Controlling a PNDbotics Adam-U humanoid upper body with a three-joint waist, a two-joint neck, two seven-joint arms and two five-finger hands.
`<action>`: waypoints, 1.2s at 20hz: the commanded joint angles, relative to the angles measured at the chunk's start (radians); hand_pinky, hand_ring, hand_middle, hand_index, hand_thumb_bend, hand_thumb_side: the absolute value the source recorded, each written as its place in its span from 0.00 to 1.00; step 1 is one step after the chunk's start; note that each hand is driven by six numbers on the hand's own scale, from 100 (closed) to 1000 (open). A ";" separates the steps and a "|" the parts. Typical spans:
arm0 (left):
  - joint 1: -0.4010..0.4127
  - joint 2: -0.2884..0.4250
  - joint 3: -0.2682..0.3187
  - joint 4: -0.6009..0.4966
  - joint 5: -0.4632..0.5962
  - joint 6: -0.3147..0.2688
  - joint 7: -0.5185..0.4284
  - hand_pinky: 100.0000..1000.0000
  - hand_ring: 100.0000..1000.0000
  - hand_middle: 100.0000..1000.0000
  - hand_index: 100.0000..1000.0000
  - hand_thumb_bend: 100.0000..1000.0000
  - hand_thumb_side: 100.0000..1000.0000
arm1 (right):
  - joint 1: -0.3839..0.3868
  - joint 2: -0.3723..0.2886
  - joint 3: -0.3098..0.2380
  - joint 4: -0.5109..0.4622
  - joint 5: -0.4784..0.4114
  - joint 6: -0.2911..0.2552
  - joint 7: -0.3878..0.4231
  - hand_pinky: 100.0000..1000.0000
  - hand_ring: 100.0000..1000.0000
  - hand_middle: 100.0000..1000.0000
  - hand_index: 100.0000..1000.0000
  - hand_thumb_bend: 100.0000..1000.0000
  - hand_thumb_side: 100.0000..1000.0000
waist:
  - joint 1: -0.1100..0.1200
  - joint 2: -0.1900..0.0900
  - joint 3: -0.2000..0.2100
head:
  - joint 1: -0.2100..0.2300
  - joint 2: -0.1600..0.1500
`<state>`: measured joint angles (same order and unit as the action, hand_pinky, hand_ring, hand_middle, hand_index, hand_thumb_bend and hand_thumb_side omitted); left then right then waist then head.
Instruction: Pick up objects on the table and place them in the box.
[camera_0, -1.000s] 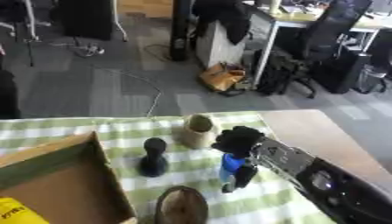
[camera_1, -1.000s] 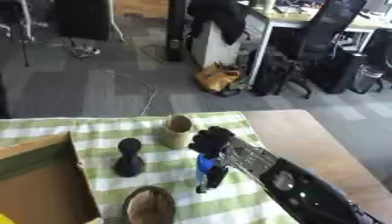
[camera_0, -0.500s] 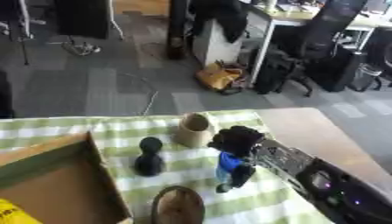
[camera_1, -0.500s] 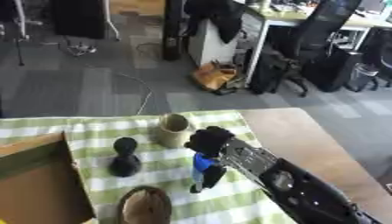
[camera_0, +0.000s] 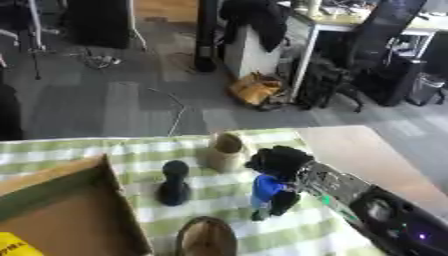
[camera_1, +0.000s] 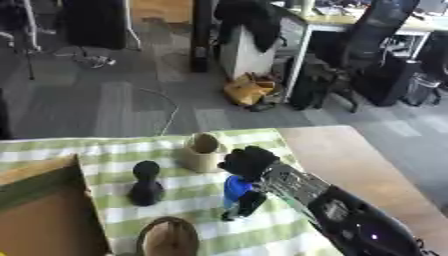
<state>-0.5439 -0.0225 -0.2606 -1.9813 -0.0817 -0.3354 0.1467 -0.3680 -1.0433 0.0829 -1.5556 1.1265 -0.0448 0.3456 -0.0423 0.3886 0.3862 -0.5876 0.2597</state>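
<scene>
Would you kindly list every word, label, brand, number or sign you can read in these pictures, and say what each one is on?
None can be read.
Yellow item inside the cardboard box: dark marks that may be print, too blurred to read.
Blue object under the right hand: no legible label.
Black pawn-shaped piece, beige cup, brown round object: no text visible.

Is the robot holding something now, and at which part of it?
No. The right hand is open around the upper part of a blue object; its lower end touches the checked cloth.

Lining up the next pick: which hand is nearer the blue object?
Right. The right hand is open around the blue object, above the checked cloth. The left hand shows in neither view.
</scene>
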 joint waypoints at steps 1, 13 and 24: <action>-0.015 0.006 -0.002 -0.019 0.004 0.004 -0.003 0.76 1.00 0.98 0.80 0.10 1.00 | -0.002 -0.056 -0.023 0.004 -0.013 0.013 -0.024 0.83 0.97 0.91 0.98 0.65 0.84 | 0.002 -0.017 -0.003 | 0.007 -0.022; -0.024 0.005 -0.007 -0.019 0.013 0.009 -0.013 0.76 1.00 0.99 0.80 0.09 1.00 | 0.020 -0.040 -0.023 0.037 -0.122 0.010 -0.077 0.78 0.95 0.88 0.94 0.70 0.73 | 0.008 -0.004 0.000 | 0.002 -0.041; -0.025 0.005 -0.007 -0.019 0.019 0.007 -0.015 0.76 1.00 0.98 0.79 0.10 1.00 | 0.027 -0.034 -0.030 0.035 -0.190 0.020 -0.120 0.42 0.62 0.66 0.66 0.43 0.36 | 0.003 0.001 0.000 | 0.015 -0.048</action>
<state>-0.5563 -0.0225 -0.2667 -1.9813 -0.0664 -0.3258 0.1333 -0.3406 -1.0509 0.0645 -1.5209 0.9427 -0.0290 0.2373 -0.0386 0.4070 0.3874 -0.5752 0.2257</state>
